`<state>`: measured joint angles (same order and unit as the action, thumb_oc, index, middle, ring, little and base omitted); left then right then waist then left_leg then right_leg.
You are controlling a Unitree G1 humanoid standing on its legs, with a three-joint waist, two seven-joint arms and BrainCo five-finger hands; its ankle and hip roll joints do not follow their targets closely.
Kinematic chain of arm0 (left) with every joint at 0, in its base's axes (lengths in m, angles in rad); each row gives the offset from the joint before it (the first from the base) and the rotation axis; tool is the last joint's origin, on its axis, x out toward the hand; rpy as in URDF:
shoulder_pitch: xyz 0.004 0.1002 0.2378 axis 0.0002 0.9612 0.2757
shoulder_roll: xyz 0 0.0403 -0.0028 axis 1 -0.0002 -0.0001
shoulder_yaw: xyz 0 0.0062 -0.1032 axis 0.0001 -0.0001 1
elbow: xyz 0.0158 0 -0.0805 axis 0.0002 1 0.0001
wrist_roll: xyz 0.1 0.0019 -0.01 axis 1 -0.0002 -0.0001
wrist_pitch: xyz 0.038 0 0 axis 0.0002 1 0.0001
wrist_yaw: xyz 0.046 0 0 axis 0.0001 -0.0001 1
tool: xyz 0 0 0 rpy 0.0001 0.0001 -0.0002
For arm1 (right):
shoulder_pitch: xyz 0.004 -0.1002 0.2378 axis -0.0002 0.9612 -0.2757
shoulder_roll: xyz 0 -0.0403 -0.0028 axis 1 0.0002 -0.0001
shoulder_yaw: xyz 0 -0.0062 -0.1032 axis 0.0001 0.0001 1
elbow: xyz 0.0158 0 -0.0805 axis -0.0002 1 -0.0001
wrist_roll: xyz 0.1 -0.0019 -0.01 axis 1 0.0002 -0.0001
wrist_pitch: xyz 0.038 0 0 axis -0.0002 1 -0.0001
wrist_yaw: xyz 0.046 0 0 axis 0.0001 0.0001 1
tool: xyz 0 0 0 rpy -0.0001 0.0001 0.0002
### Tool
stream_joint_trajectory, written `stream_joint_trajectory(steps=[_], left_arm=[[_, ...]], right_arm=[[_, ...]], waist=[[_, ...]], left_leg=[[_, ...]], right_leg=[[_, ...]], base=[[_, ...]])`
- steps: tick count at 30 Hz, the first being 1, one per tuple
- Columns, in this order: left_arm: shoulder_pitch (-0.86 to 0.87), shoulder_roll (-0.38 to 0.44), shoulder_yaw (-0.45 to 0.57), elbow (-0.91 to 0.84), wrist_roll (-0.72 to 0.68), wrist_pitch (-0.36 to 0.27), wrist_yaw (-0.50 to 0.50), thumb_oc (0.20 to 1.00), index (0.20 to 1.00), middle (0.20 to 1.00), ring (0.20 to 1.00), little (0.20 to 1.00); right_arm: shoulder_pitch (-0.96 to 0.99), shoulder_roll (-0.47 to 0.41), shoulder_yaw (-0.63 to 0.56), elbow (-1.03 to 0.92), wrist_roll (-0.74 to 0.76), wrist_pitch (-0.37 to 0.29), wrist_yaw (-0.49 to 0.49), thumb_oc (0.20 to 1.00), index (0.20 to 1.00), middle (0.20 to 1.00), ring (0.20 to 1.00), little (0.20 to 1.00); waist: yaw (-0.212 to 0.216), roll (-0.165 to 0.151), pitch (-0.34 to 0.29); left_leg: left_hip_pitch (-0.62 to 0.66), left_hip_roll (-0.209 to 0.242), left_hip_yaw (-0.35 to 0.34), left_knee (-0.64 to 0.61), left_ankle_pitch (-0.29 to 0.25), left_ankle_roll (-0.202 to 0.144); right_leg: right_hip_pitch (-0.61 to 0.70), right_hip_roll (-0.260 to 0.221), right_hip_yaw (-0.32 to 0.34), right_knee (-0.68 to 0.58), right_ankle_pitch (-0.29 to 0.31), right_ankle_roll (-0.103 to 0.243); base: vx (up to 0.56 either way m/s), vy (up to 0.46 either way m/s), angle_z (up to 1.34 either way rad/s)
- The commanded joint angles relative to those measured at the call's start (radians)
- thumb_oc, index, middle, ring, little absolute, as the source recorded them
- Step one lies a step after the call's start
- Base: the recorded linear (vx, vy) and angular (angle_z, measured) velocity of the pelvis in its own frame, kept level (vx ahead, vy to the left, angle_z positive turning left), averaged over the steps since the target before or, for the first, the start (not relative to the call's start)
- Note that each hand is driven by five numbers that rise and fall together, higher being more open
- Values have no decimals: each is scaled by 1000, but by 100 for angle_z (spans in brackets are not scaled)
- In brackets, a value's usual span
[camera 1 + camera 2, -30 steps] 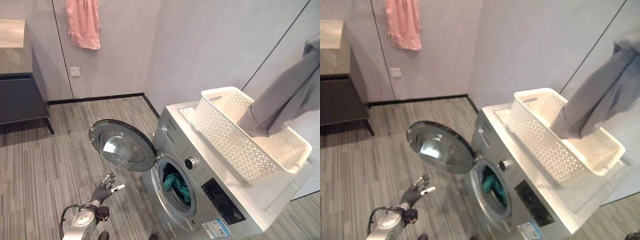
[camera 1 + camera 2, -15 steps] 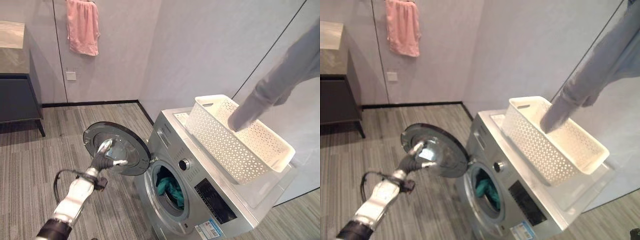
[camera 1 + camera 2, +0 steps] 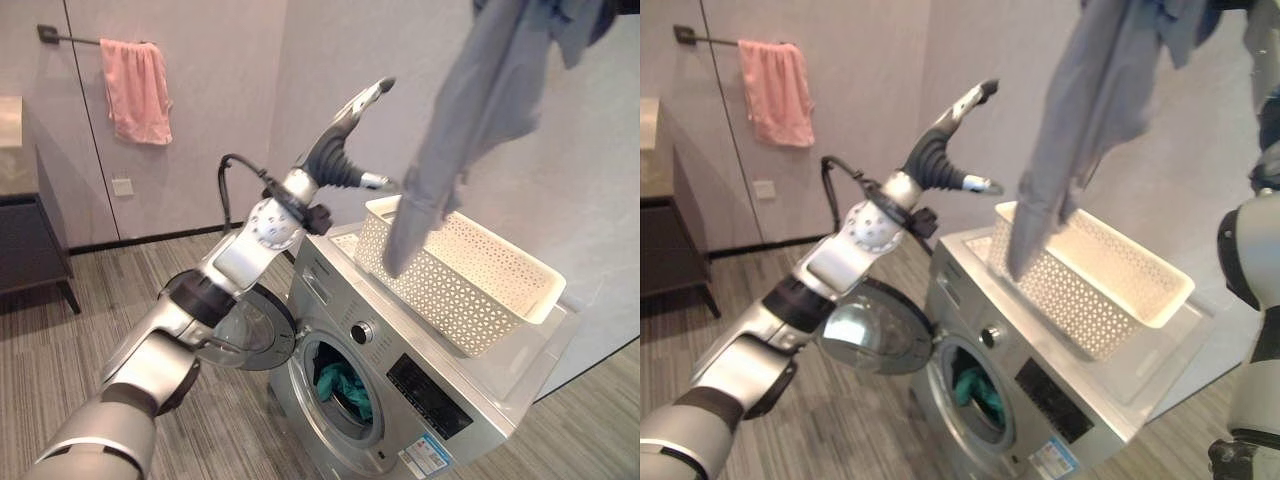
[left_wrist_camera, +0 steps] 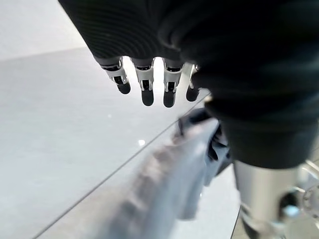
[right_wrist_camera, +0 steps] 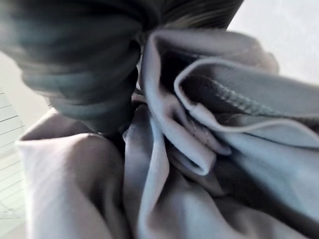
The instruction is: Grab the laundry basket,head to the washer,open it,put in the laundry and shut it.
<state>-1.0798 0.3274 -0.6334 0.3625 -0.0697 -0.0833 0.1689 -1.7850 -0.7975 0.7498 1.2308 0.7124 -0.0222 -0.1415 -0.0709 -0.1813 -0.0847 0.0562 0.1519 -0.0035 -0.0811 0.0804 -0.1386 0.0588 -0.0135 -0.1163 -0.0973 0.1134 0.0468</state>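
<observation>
While the grey garment (image 3: pixel 470 110) hangs high over the white laundry basket (image 3: pixel 470 285), its lower end dangles at the basket's far left corner. Its top is bunched at the right hand (image 5: pixel 84 59), seen from very close in the right wrist view with cloth folded against the dark cover; whether the fingers are closed round it I cannot tell. The basket sits on top of the silver washer (image 3: pixel 400 400), whose round door (image 3: pixel 245 330) stands swung open to the left. Teal laundry (image 3: pixel 345 385) lies inside the drum opening. The left hand (image 3: pixel 345 140) is raised in the air left of the hanging garment, fingers straight and spread, thumb pointing toward the cloth, holding nothing. On the far wall a pink towel (image 3: pixel 135 90) hangs from a rail, with a dark cabinet (image 3: pixel 30 240) at the far left.
</observation>
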Motion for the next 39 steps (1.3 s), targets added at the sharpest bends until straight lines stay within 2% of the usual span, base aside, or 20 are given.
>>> stream_joint_trajectory(steps=[1,6,11,20,29,33,39], left_arm=[[-69,-23,-43,158,-22,23,66,1000,1000,1000,1000,1000],[-167,-151,-118,430,-69,50,99,1000,1000,1000,1000,1000],[-205,-232,-133,580,-136,53,116,1000,1000,1000,1000,1000],[-183,-193,-115,446,-169,33,144,1000,1000,1000,1000,1000],[-217,-293,-119,525,-295,27,164,1000,1000,1000,1000,1000],[-235,-343,-93,568,-427,18,173,1000,1000,1000,1000,1000],[-285,-310,-74,513,-456,3,213,1000,1000,1000,1000,1000]], right_arm=[[-167,-65,53,32,19,-26,-47,200,200,200,200,200],[-153,0,52,14,55,-29,-52,200,200,200,200,200],[-134,31,50,-32,74,-41,-59,200,200,200,200,200],[-115,21,59,-78,56,-46,-66,200,200,200,200,200],[-76,49,27,-94,65,-52,-81,200,200,200,200,200],[-28,81,-23,-135,108,-69,-96,200,200,200,200,200],[69,103,-72,-257,92,-83,-110,200,200,200,200,200]], waist=[[14,-4,31],[4,8,23],[-3,12,22],[10,10,33],[3,8,38],[-7,16,38],[-14,27,44]], left_leg=[[91,46,-6,40,-184,44],[103,43,2,25,-178,44],[103,40,-2,22,-173,44],[94,41,-11,27,-172,44],[85,43,-18,32,-171,43],[89,43,-12,26,-167,43],[94,45,5,23,-164,42]], right_leg=[[32,-108,65,30,-104,120],[33,-111,67,26,-104,120],[38,-114,60,26,-105,117],[47,-114,44,18,-106,113],[49,-110,42,20,-107,109],[47,-109,45,21,-106,107],[46,-110,46,19,-107,107]], base=[[-31,19,-12],[-18,13,-7],[-1,0,-1],[0,0,0],[-2,-1,2],[0,0,0],[0,0,0]])
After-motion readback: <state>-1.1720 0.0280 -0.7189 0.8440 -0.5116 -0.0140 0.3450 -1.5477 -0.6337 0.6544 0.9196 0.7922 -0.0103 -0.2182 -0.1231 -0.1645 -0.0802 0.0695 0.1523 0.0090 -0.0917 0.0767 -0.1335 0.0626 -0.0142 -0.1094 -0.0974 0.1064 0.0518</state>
